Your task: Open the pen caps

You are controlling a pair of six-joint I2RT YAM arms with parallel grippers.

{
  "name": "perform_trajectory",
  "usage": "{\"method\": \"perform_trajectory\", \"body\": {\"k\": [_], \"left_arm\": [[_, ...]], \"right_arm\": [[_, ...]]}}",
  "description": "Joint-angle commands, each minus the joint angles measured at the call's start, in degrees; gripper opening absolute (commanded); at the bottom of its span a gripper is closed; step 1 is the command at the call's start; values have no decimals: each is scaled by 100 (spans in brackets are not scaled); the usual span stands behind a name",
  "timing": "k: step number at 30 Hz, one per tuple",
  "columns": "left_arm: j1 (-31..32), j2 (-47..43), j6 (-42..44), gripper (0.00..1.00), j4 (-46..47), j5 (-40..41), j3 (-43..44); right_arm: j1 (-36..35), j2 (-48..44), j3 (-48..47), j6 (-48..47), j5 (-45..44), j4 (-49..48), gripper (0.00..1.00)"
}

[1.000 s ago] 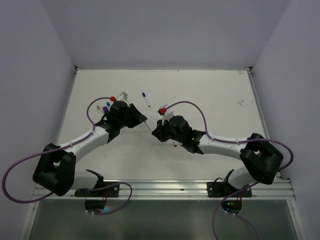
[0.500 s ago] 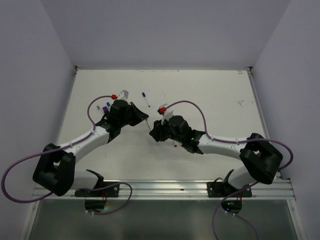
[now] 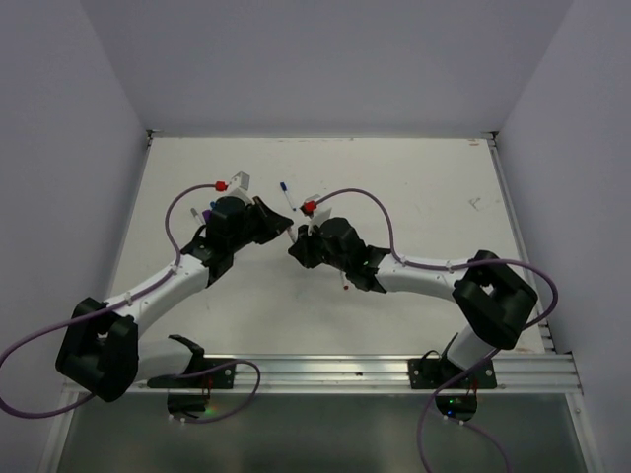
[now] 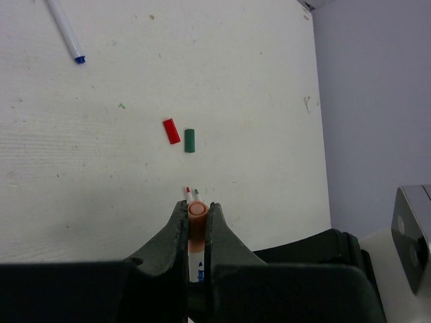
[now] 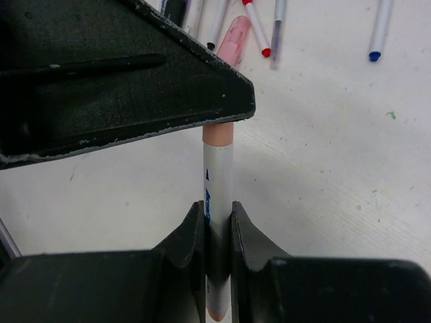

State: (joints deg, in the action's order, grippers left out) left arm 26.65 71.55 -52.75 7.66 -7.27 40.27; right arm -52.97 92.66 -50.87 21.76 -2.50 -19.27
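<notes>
Centrally, left gripper [image 4: 197, 207] clamped tight on peach cap [image 5: 219, 133], right gripper [image 5: 217, 214] on white barrel [image 5: 218, 171]; skewed pulling risked either slipping.

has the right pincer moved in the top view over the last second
Yes. The right pincer, shut on a white pen, has shifted left and away from the bases, closer to the blue-tipped pen lying on the table.

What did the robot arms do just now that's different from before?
The left arm rose and the right arm reached farther across the table. The left gripper clamped shut on the peach cap; the right gripper grips the same pen's white barrel. The blue-tipped pen on the table stayed put.
</notes>
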Motion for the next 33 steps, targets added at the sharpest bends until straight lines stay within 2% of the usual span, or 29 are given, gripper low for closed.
{"method": "perform_trajectory", "body": {"k": [1, 2, 9, 16, 23, 27, 31, 33], "left_arm": [[41, -220, 46, 0, 569, -56, -89], [33, -290, 46, 0, 666, -12, -90], [-11, -335, 90, 0, 1307, 900, 393], [-327, -177, -349, 0, 2335, 1578, 1008], [-398, -203, -587, 0, 3215, 2580, 1132], [-442, -63, -316, 0, 2690, 2197, 1526], [-416, 429, 27, 0, 1146, 1352, 1861], [-389, 622, 299, 0, 686, 921, 1923]], "right_arm": [[-11, -72, -82, -5, -84, -139, 3], [-3, -116, -37, -5, -101, -121, 0], [-20, -547, 516, -75, 224, 151, 0], [-99, -1004, 1192, -365, 540, 187, 0], [-91, -1364, 1615, -409, 523, 46, 0], [-99, -1557, 1651, -164, 137, 203, 0], [-99, -1567, 1511, 223, -619, 607, 0], [-99, -1489, 1431, 442, -918, 792, 0]]}}
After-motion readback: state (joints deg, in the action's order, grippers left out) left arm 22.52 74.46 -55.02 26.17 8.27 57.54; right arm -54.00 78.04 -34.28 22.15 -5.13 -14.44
